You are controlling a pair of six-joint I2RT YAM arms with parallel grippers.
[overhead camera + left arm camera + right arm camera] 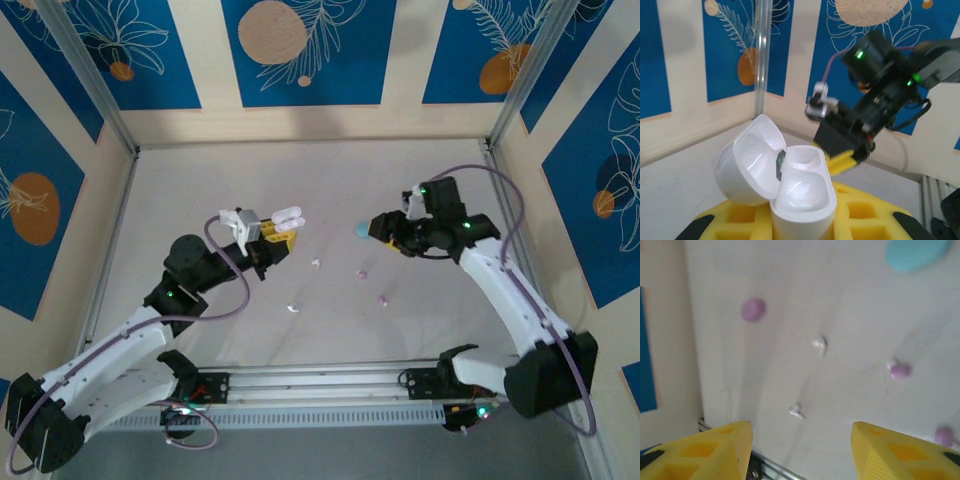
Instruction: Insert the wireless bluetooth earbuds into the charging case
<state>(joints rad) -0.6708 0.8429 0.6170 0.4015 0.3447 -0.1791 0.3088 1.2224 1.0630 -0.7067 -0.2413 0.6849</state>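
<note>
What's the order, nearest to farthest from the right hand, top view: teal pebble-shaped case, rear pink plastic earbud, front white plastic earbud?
1. Teal pebble-shaped case, beside the right hand.
2. Rear pink plastic earbud, mid-table.
3. Front white plastic earbud, far to the left.

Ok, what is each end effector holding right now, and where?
Left end effector grips the open white charging case by its lower body; right end effector is open, holding nothing.

there are two cases: one white case (802,200) and one teal case (361,229). loose on the table (200,190) lie two white earbuds (316,264) and two pink earbuds (363,272). in the right wrist view a third pink blob (753,309) is too blurred to name.
</note>
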